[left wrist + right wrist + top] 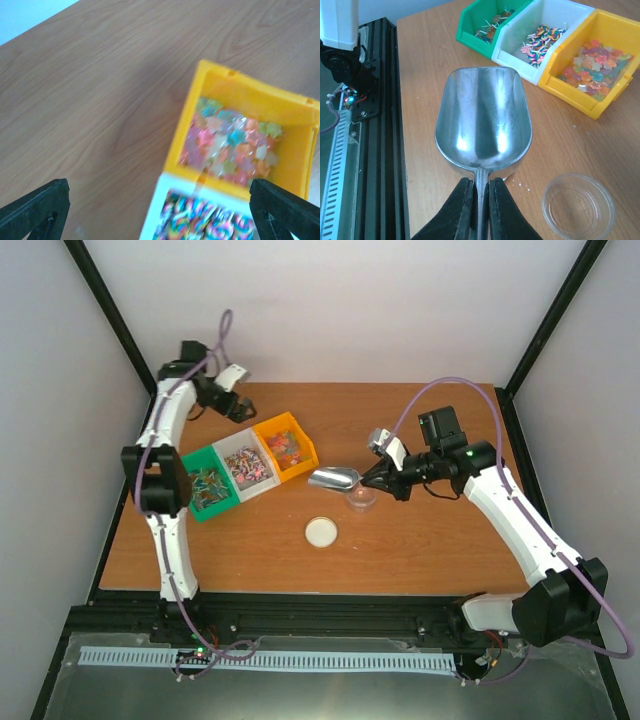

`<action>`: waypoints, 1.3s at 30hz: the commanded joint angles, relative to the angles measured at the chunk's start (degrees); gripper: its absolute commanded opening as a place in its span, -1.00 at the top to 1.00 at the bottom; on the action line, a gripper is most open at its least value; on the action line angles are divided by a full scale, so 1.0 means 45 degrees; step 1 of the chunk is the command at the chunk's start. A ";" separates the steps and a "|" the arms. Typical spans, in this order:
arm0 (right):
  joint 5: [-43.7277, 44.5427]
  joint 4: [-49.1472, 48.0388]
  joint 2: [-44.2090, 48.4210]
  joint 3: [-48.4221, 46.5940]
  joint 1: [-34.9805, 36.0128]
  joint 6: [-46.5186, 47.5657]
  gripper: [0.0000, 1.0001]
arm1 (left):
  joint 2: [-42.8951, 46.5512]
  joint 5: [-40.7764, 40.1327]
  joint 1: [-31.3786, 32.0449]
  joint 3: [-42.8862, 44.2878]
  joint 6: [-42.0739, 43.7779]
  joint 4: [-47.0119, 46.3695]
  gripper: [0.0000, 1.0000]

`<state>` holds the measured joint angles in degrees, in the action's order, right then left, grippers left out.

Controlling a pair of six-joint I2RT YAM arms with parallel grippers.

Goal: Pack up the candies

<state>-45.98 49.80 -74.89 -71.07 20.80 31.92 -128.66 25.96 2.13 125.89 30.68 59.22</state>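
The right gripper [480, 184] is clamped on the handle of the silver scoop [482, 117]. The candies [594, 65] lie in the yellow bin [615, 29], well apart from it, beyond the scoop's mouth. The left gripper [160, 210], fingers spread wide, hovers by the edge of that bin.

My left gripper [160, 215] hung with jaws spread wide above the seam where the yellow bin [250, 90] met the white bin [175, 182]. Their walls stood right beneath me, and bare table [100, 100] lay open beside them. The green bin [475, 40] touched the white one, so no gap ran through the row. My right gripper [480, 187] pinched the scoop [482, 120], whose bowl blocked the path ahead. A clear cup [578, 205] sat just beside it. A white lid [321, 532] lay apart, with open wood around it.
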 commanded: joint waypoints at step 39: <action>0.8127 -0.1432 -0.3358 -0.2679 0.4089 -0.0983 0.94 | 0.3995 0.3874 -0.1696 -0.8900 0.1395 -0.2668 -0.75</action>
<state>-15.73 44.97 -88.14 -79.85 38.06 25.65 -109.12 42.02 -7.01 80.95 39.99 51.66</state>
